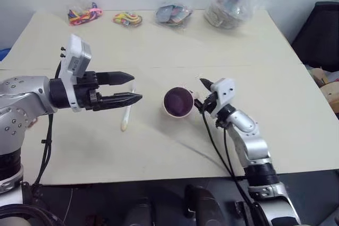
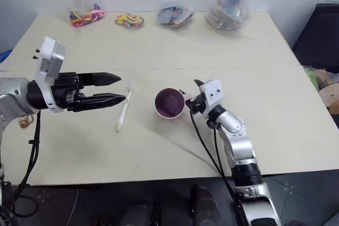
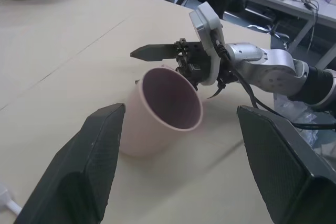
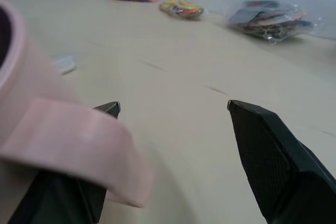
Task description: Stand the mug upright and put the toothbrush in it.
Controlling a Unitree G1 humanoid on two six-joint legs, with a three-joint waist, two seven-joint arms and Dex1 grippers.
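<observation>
Four clear bags (image 1: 172,14) of small items line the upper edge of the bench (image 1: 79,146). Left gripper (image 1: 130,88) hovers level at centre left, jaws apart, above the toothbrush (image 1: 127,114) lying flat. At centre, the mug (image 1: 178,102) is tilted, empty. Right gripper (image 1: 203,92) sits just beside its handle, jaws apart.

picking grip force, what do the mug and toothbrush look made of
The mug: probably ceramic or hard plastic; smooth matte pale pink wall, thin rim, dark maroon inside, no glare. The look leaves it open. The toothbrush: likely plastic; slim white shaft, pale yellow end.
</observation>
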